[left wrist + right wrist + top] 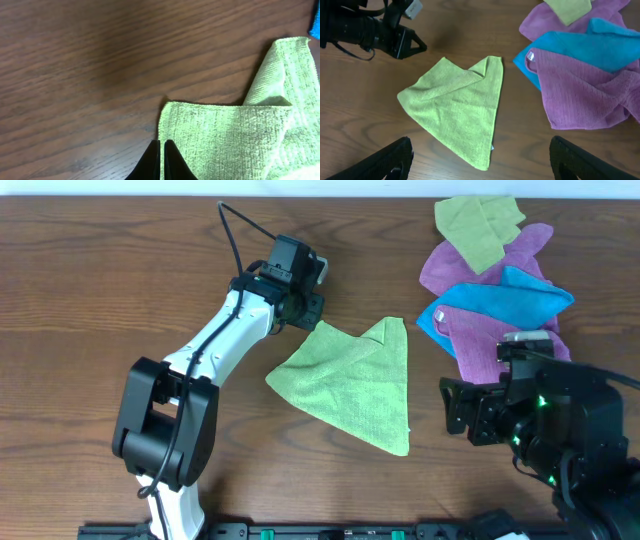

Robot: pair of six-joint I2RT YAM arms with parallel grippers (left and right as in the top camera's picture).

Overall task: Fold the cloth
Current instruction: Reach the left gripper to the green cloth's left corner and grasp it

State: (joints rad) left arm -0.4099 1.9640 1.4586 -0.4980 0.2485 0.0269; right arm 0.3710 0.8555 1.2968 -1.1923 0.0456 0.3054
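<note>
The lime-green cloth (pixel 350 380) lies on the wooden table, folded into a rough triangle with its point toward the front. A small folded-over flap sits at its far corner. It also shows in the left wrist view (pixel 225 135) and the right wrist view (pixel 460 107). My left gripper (pixel 312 308) is shut, and its tips (pixel 161 145) sit well above the table near the cloth's far-left edge with nothing visibly between them. My right gripper (pixel 455 408) is wide open and empty, to the right of the cloth, with its fingers (pixel 480 160) spread high above the table.
A pile of other cloths lies at the back right: an olive-green one (pixel 478 225), a purple one (pixel 480 265), a blue one (pixel 500 300) and another purple one (pixel 490 340). The blue cloth's edge shows in the left wrist view (pixel 316 25).
</note>
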